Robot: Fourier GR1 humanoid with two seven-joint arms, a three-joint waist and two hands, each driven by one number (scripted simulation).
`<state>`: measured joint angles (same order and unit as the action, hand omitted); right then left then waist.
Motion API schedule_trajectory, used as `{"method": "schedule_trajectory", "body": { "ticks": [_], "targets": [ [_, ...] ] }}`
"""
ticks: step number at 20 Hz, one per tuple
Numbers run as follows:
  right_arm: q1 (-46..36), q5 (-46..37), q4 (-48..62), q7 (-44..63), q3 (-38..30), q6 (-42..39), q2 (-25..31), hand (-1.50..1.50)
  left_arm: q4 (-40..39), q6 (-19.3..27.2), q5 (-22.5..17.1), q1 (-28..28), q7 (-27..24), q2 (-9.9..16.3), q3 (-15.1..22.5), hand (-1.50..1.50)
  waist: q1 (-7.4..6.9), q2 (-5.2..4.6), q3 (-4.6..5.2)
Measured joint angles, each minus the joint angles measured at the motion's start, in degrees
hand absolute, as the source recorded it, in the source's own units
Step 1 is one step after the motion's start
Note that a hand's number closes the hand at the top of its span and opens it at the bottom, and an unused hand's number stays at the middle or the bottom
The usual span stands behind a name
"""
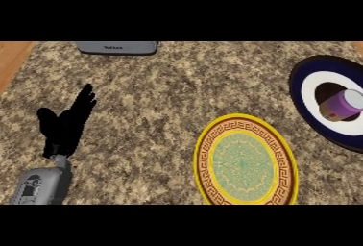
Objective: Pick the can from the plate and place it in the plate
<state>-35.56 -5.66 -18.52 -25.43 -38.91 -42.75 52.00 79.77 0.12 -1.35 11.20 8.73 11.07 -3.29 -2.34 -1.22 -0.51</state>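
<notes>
Head view: the can [342, 105] stands on its base on the blue plate [303, 81] at the right edge, its silver-white end turned up and to the right, its body over the plate's white centre. A can on its side may roll, but this one stands on its base, which keeps it there. The yellow plate [207, 144] sits lower and to the left of the blue one, just beside it without clearly touching, and nothing lies on it; its flat green middle gives a wide landing spot. That scene fits a can waiting on one plate with the other as its goal; which plate the task means as the goal cannot be read from the things alone.

The left hand [65, 126] shows at the left, fingers straight and pointing up, open and holding nothing, resting well apart from both plates. The right hand is out of the view.

The blue plate runs off the right edge, so room on that side is hidden. Between the left hand and the yellow plate the counter [156, 96] is bare granite. A grey object [117, 47] lies at the top edge, far from the plates. Wood shows at the top-left corner, beyond the counter's edge.
</notes>
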Motion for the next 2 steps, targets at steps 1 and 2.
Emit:
{"method": "schedule_trajectory", "body": {
  "ticks": [1, 2],
  "targets": [
    [0.2, -0.1, -0.1, -0.1, 0.3, 0.1, 0.1, -1.5, 0.2, 0.1, 0.1, 0.3, 0.2, 0.0, 0.1, 0.0, -0.05, -0.01, -0.01],
    [0.5, -0.3, -0.3, -0.3, 0.6, 0.2, 0.3, -1.5, 0.1, 0.3, 0.2, 0.1, 0.0, -0.5, 0.3, 0.0, -0.1, -0.04, -0.02]
  ]
}}
